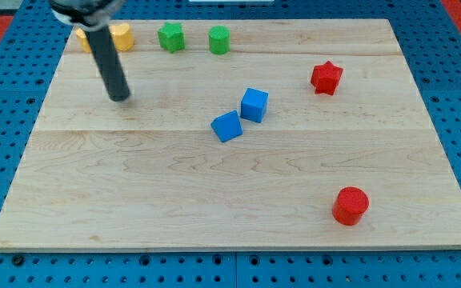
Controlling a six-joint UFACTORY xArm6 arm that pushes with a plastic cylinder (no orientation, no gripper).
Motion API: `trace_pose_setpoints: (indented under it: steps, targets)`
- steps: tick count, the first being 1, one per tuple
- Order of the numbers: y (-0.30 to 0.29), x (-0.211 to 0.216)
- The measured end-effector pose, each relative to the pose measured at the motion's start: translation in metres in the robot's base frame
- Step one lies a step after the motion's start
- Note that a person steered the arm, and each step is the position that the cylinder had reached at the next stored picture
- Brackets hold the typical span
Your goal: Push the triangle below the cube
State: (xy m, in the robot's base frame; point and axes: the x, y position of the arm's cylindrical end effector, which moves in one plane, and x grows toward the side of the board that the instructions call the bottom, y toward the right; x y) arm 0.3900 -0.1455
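A blue cube (254, 104) sits near the board's middle. A blue triangle (226, 126) lies just to its lower left, almost touching it. My tip (119, 98) rests on the board at the upper left, well to the left of both blue blocks and apart from them. The dark rod rises from it toward the view's top left.
A yellow block (121, 37) shows behind the rod at the top left, with another yellow piece partly hidden. A green star (170, 37) and a green cylinder (219, 39) stand along the top edge. A red star (326, 78) is at the right, a red cylinder (350, 206) at the lower right.
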Motion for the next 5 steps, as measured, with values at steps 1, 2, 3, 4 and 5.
trace_pose_setpoints:
  steps: [1, 2, 3, 4, 5]
  targets:
    - [0.067, 0.002]
    - [0.083, 0.015]
    - [0.100, 0.034]
    - [0.120, 0.039]
    - [0.124, 0.059]
